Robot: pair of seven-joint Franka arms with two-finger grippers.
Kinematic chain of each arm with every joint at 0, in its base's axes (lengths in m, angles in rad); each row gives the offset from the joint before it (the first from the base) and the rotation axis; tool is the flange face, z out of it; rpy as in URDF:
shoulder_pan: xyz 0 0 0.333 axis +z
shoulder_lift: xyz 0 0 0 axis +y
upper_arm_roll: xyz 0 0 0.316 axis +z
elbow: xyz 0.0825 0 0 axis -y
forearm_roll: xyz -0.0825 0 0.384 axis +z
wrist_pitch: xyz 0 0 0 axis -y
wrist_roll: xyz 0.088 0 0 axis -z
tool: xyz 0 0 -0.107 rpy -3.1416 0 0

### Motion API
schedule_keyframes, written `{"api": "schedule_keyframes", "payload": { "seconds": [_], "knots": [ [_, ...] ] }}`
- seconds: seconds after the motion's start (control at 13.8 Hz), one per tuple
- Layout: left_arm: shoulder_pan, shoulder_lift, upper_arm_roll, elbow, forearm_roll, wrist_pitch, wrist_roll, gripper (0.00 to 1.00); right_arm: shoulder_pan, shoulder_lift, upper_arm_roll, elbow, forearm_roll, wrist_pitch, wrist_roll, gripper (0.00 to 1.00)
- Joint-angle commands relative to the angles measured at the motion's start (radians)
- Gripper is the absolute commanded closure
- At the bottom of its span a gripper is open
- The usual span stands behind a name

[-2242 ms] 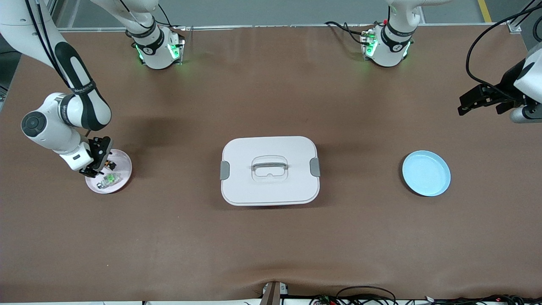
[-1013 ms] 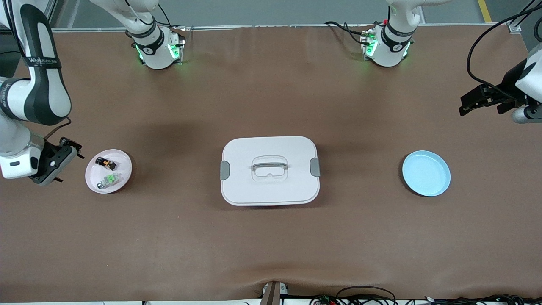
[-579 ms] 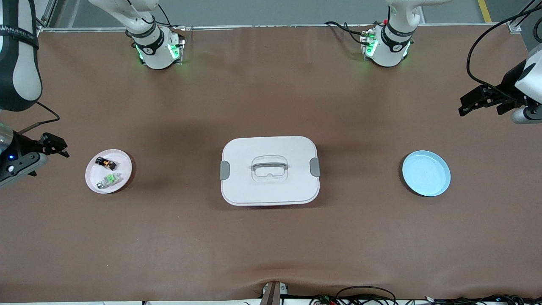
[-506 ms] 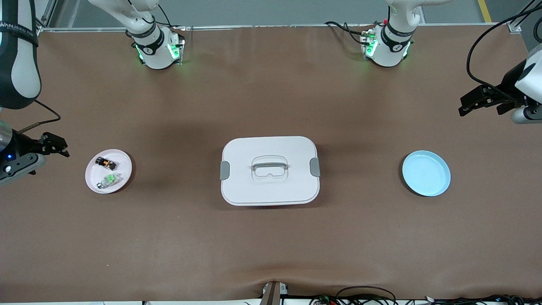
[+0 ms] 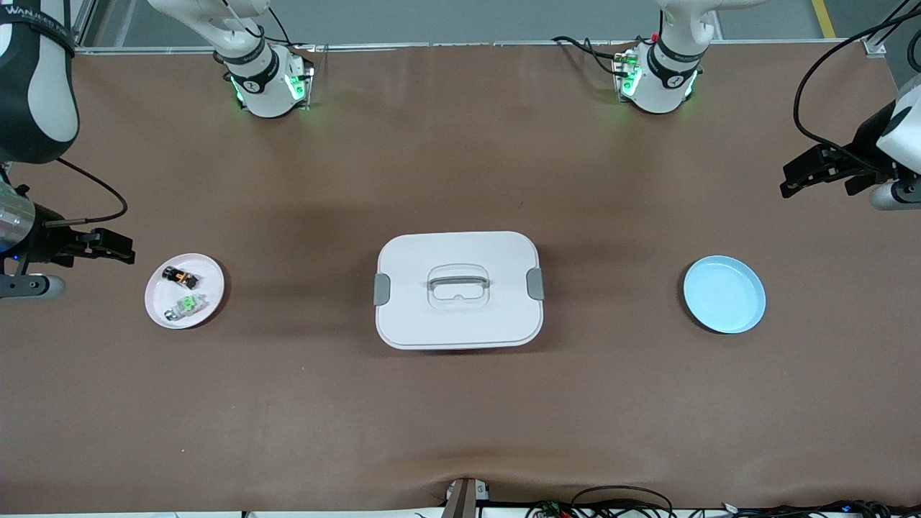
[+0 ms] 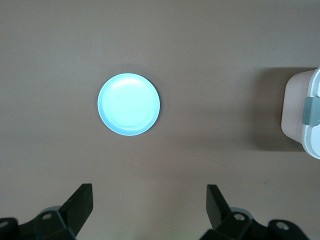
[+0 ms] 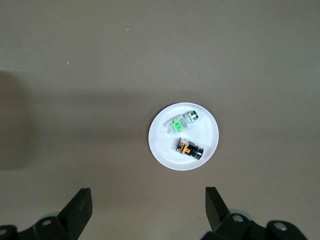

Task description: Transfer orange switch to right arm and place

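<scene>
The orange switch lies on a small white plate toward the right arm's end of the table, beside a green-and-white part. In the right wrist view the switch and the plate lie below the open, empty right gripper. My right gripper hangs over the table beside the plate, at the right arm's end. My left gripper is open and empty, waiting over the left arm's end of the table; it also shows in the left wrist view.
A white lidded box with grey clips stands mid-table. A light blue plate lies toward the left arm's end and shows in the left wrist view. The box's edge shows there too.
My right gripper has left the white plate and drawn back up toward the right arm's end of the table. The orange switch stays on the plate. The left arm has not moved.
</scene>
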Motion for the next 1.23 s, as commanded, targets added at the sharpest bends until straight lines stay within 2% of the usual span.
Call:
{"api": "schedule_keyframes", "payload": {
  "seconds": [0.0, 0.29, 0.58, 0.72, 0.87, 1.16],
  "knots": [
    [0.000, -0.016, -0.002, -0.002, 0.017, 0.003, 0.013, 0.00, 0.003, -0.059, -0.001, 0.014, -0.010, -0.026, 0.056, 0.00],
    [0.000, -0.018, -0.002, -0.002, 0.017, 0.003, 0.016, 0.00, -0.007, -0.139, -0.008, -0.014, -0.004, -0.057, 0.062, 0.00],
    [0.000, -0.013, -0.002, 0.010, 0.014, 0.002, 0.019, 0.00, -0.017, -0.300, -0.012, -0.198, 0.028, 0.015, 0.054, 0.00],
    [0.003, -0.012, -0.002, 0.010, 0.014, 0.002, 0.019, 0.00, -0.031, -0.347, -0.012, -0.246, 0.047, 0.034, 0.054, 0.00],
    [0.003, -0.009, -0.002, 0.016, 0.012, 0.003, 0.019, 0.00, -0.036, -0.346, -0.012, -0.233, 0.065, 0.029, 0.056, 0.00],
    [0.001, -0.004, -0.002, 0.018, 0.009, 0.003, 0.019, 0.00, -0.036, -0.305, -0.010, -0.137, 0.064, 0.017, 0.059, 0.00]
  ]
}}
